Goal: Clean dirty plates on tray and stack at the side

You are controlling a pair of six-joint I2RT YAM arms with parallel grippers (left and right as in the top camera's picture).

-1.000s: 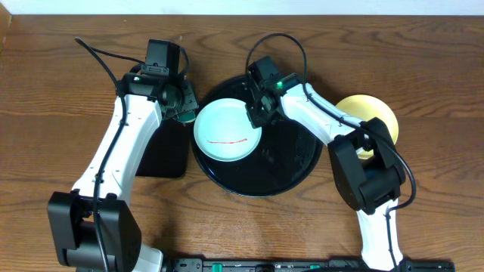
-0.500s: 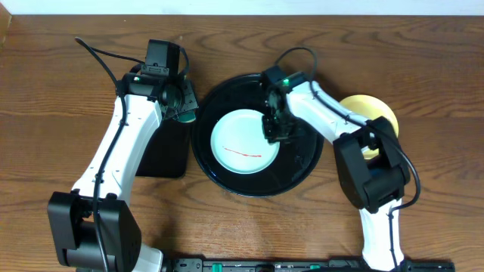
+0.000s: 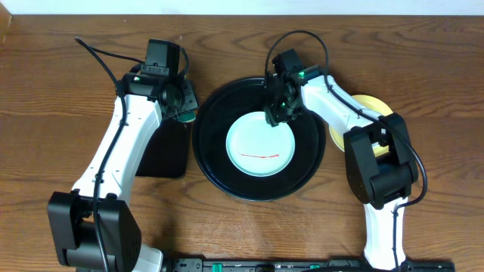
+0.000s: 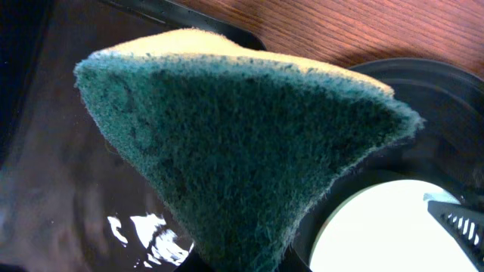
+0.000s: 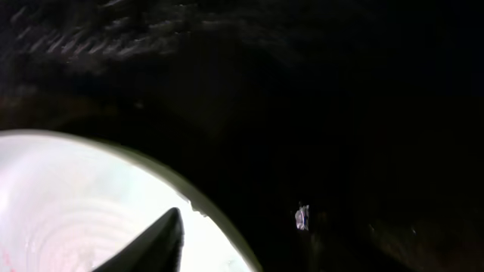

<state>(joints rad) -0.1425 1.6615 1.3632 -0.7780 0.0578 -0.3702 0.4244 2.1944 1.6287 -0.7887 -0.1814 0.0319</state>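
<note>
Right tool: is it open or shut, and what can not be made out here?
Right tool: overhead, its own body covers the fingers; wrist view shows one dark tip, the other very dim. It is partly open.
Yellow plate: overhead, right arm hides most; smears unknown.

My wooden desk [image 3: 45, 113] carries the round tray [image 3: 215, 121], a rectangular tray [image 3: 162, 155] left of it, and a yellow plate [image 3: 376, 106] right.

Evenly lit and sharp overhead, faint sheen on tray [image 3: 212, 151]. Dark, murky at right wrist (plate [image 5: 76, 204] blown out); sponge [image 4: 242, 143] close, soft.
</note>
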